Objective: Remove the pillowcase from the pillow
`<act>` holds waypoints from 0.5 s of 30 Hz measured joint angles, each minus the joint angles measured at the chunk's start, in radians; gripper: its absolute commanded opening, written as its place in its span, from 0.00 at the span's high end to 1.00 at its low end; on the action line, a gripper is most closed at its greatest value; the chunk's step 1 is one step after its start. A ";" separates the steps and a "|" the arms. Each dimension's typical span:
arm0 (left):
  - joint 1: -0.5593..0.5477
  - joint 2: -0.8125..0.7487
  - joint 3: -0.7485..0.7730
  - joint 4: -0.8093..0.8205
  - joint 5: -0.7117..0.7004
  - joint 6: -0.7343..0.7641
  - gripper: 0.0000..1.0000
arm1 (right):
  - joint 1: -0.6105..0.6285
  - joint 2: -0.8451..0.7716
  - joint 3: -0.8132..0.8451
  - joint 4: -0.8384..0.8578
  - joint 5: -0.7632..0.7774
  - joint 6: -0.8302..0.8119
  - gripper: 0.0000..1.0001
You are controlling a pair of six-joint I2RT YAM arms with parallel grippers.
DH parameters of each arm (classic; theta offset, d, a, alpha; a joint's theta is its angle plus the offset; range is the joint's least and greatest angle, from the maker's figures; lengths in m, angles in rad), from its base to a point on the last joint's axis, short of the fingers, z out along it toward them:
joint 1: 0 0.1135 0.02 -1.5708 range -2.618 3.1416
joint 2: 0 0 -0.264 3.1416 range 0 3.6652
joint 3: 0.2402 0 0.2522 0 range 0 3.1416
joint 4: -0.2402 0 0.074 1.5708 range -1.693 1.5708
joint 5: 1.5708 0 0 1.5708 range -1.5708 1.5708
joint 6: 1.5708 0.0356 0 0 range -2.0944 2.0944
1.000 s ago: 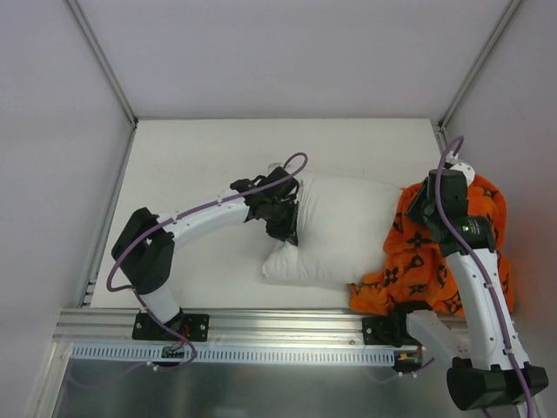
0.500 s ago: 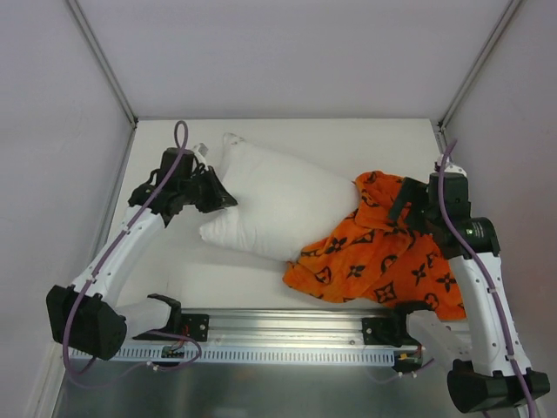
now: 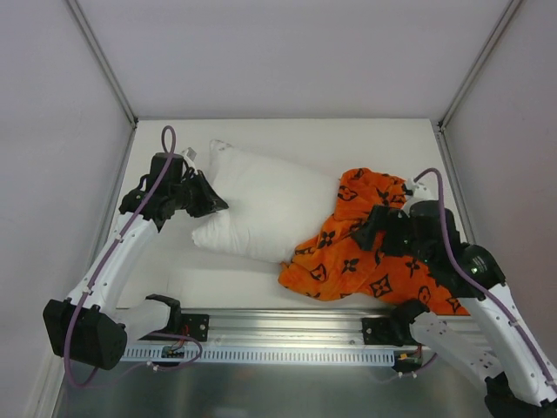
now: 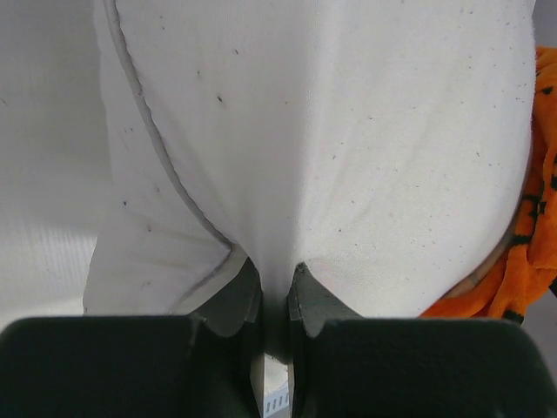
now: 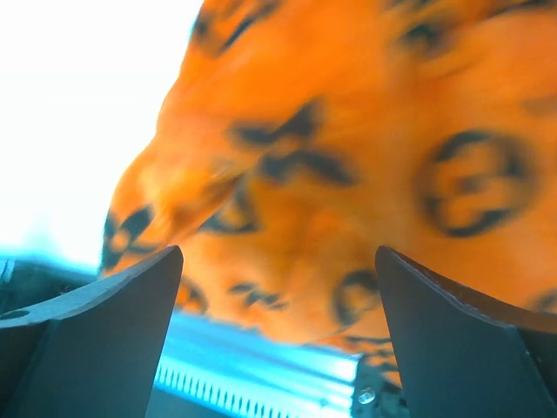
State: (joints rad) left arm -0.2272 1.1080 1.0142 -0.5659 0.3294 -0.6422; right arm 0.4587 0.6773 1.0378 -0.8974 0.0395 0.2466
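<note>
The white pillow (image 3: 265, 205) lies bare on the table's left half. My left gripper (image 3: 216, 205) is shut on its left edge. In the left wrist view the fingertips pinch a fold of the pillow (image 4: 348, 131) at my left gripper (image 4: 277, 280). The orange pillowcase (image 3: 374, 257) with black motifs lies crumpled at the right, its left edge against the pillow's near right corner; it also shows as the pillowcase (image 4: 533, 252) at the frame's right edge. My right gripper (image 3: 367, 228) hovers over it, open. In the right wrist view the pillowcase (image 5: 348, 148) lies beyond my right gripper (image 5: 278, 254), nothing between the fingers.
An aluminium rail (image 3: 287, 326) runs along the near edge, also seen as the rail (image 5: 252, 370) below the right jaws. White walls close in the table (image 3: 287, 139) at left, right and back. The pillowcase stops short of the right wall.
My left gripper dragged the pillow leftwards out of the pillowcase. My right gripper opened, let go of the pillowcase and moved nearer and left over it; the pillowcase spread out on the table.
</note>
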 measured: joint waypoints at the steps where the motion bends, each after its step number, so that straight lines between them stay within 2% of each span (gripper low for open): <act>1: 0.000 0.000 0.000 0.000 0.000 -0.001 1.00 | 0.060 0.001 -0.018 0.011 0.010 0.027 0.04; 6: 0.000 0.000 0.000 0.000 0.000 -0.003 1.00 | 0.314 0.098 -0.079 0.072 0.124 0.125 0.03; 7: 0.000 0.000 0.000 0.000 0.000 -0.003 1.00 | 0.355 0.135 -0.083 0.088 0.148 0.136 0.13; 8: 0.000 0.000 0.000 0.000 0.000 -0.003 1.00 | 0.385 0.180 -0.084 0.100 0.173 0.139 0.36; 10: 0.003 0.000 0.003 -0.008 -0.002 -0.002 1.00 | 0.410 0.274 -0.084 0.111 0.232 0.146 0.62; 11: 0.014 0.000 0.012 -0.024 -0.001 0.001 1.00 | 0.410 0.319 -0.084 0.101 0.272 0.159 0.82; 13: 0.053 0.000 0.041 -0.063 0.026 0.009 1.00 | 0.404 0.343 -0.084 0.080 0.319 0.164 0.99; 15: 0.136 0.000 0.078 -0.098 0.084 0.014 1.00 | 0.364 0.303 -0.084 0.071 0.328 0.160 0.99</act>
State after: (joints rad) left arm -0.0910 1.1076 1.0920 -0.6640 0.4133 -0.6277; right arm 0.8227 0.9802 0.9535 -0.8268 0.3679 0.4065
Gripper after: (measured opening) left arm 0.062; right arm 0.045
